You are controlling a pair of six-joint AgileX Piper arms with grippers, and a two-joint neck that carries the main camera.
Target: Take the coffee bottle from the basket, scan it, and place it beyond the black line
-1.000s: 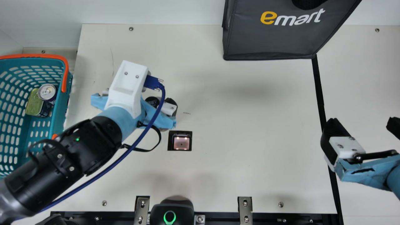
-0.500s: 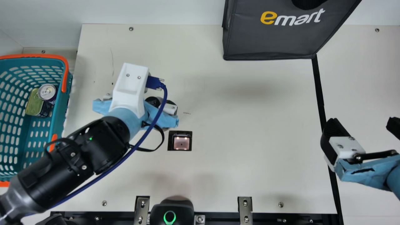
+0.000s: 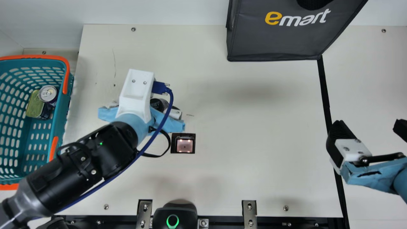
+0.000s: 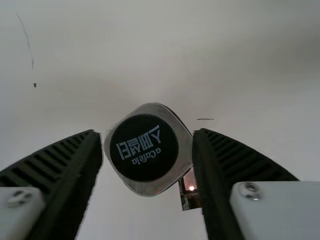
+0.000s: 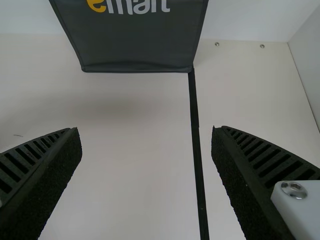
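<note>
My left gripper [image 3: 136, 119] is over the table's left part, up and left of the square scanner window [image 3: 184, 145]. The coffee bottle [image 3: 155, 103] shows its dark cap beside the white wrist mount. In the left wrist view the bottle [image 4: 144, 147] stands cap toward the camera, between the ribbed fingers of my left gripper [image 4: 148, 142], which is closing on it. Part of the scanner window [image 4: 190, 181] peeks out beside the bottle. My right gripper [image 3: 369, 127] hangs open near the black line [image 3: 324, 92]; in its wrist view, the empty gripper [image 5: 146, 137] straddles the line [image 5: 196, 145].
A teal basket [image 3: 60, 117] with orange handles holds a can [image 3: 48, 93] and a green-lidded tin [image 3: 35, 106] at the left. A dark grey bag [image 3: 273, 41] stands at the back. A black device [image 3: 173, 213] with a green ring is at the front edge.
My left arm has shifted a little to the right and toward the table's front, and the bottle has stayed in place. The right arm has kept still.
</note>
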